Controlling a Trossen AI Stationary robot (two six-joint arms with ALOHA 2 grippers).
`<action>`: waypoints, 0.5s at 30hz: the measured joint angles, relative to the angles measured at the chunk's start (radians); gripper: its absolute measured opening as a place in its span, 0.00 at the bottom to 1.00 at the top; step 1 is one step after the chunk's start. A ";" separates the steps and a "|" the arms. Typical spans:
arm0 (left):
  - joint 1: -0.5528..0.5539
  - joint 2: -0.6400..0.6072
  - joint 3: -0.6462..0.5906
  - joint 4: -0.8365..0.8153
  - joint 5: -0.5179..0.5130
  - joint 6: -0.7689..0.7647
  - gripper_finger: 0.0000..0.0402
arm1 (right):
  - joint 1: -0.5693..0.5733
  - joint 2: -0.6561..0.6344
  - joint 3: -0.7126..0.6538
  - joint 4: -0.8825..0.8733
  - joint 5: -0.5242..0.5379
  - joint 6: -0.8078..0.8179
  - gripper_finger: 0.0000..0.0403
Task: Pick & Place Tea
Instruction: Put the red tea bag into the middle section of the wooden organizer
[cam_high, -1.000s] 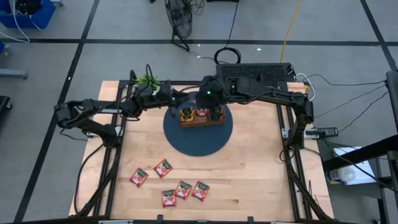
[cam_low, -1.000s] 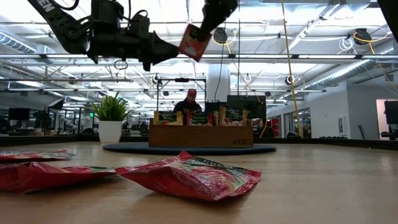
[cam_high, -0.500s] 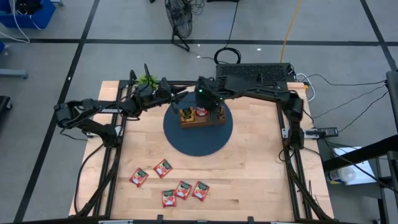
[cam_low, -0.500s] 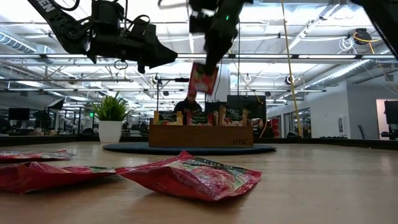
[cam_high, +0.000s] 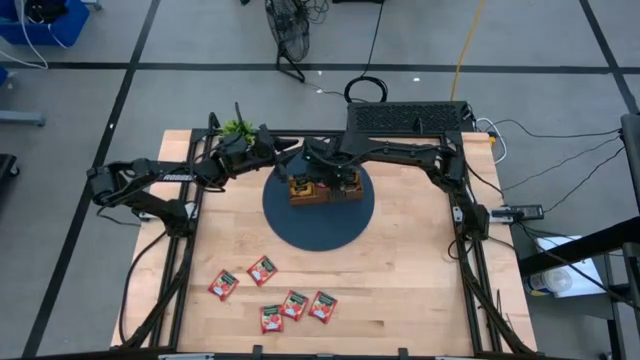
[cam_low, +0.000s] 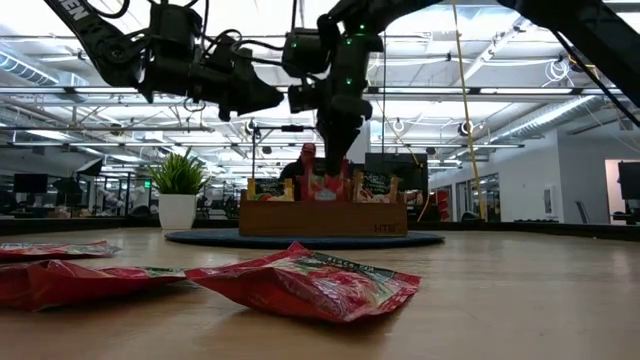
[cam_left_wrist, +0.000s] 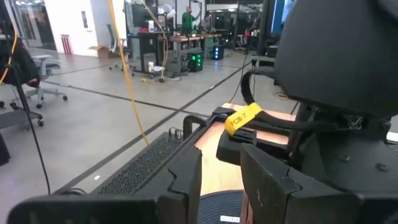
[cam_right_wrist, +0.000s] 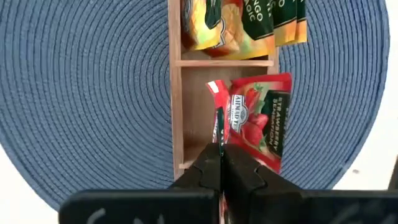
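A red tea sachet (cam_right_wrist: 217, 127) hangs edge-on from the right gripper (cam_right_wrist: 221, 163), whose two dark fingers are pressed together on its top edge, holding it over the middle compartment of the wooden tray (cam_right_wrist: 175, 93). In that compartment, just beside the held one, another red sachet (cam_right_wrist: 260, 121) already leans against the wall. The next compartment holds orange sachets (cam_right_wrist: 214, 25) and green ones (cam_right_wrist: 287, 22). In the low view the held sachet's lower part has sunk among the upright sachets in the tray (cam_low: 322, 216), directly under the right gripper (cam_low: 330, 150). The tray stands on a round blue woven mat (cam_high: 318, 215) at the far middle of the wooden table (cam_high: 420, 280). The left gripper (cam_low: 262, 97) hovers in the air just beside the right one, above the mat's edge, its jaws partly apart with nothing between them. Five more red sachets (cam_high: 292, 304) lie flat on the near part of the table, well apart from the tray. A small potted plant (cam_high: 238, 129) stands at the table's far left corner. A person (cam_low: 307, 163) shows in the room behind the tray.
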 joint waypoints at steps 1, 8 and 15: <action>0.000 0.000 0.000 -0.006 0.000 0.000 0.29 | -0.001 0.004 0.000 0.003 0.000 0.000 0.00; 0.000 0.000 0.000 -0.013 0.001 -0.003 0.29 | -0.008 0.017 0.000 0.037 0.004 -0.002 0.00; 0.000 0.000 0.000 -0.013 0.001 -0.007 0.29 | -0.031 0.017 0.000 0.069 0.002 0.005 0.00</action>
